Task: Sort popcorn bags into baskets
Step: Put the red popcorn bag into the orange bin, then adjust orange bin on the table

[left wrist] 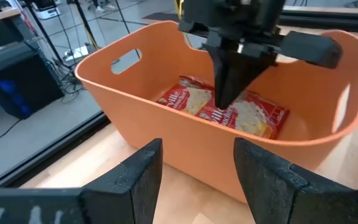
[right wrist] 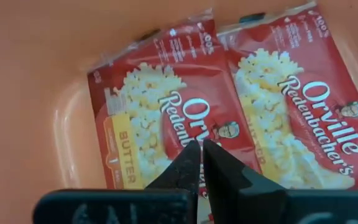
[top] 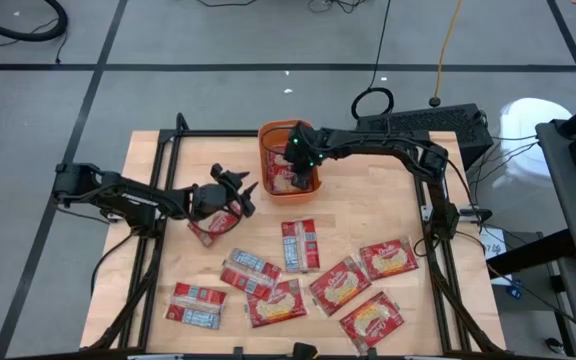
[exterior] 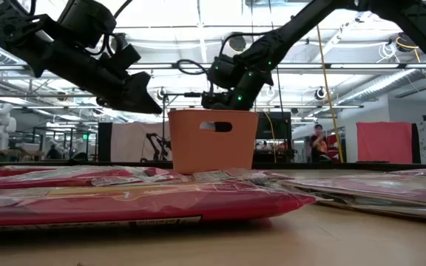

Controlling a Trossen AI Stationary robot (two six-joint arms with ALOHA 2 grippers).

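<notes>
Fingers of the right gripper [right wrist: 201, 163] are pressed together with nothing between them, their tips hanging just above a popcorn bag inside the orange basket [top: 271, 148]. Two popcorn bags in the basket [right wrist: 166, 118] lie side by side, label face up, flat on its floor. The basket stands at the far middle of the wooden table [top: 368, 215], with an oval handle slot in its wall, and the right arm reaches over its rim from the right.

Just left of and nearer than the basket, the left gripper [top: 236, 192] hovers above the table with its two fingers [left wrist: 135, 180] spread apart and empty, pointing toward the basket's wall. Beneath it on the table lies one popcorn bag [top: 214, 226], well clear of the gripper.

Seven more bags are scattered over the near half of the table. Some show the grey-blue face, such as the one [top: 300, 245] near the middle and the one [top: 197, 304] at the near left. Others lie label up, among them one [top: 388, 259] at the right and one [top: 372, 322] at the near right edge.
</notes>
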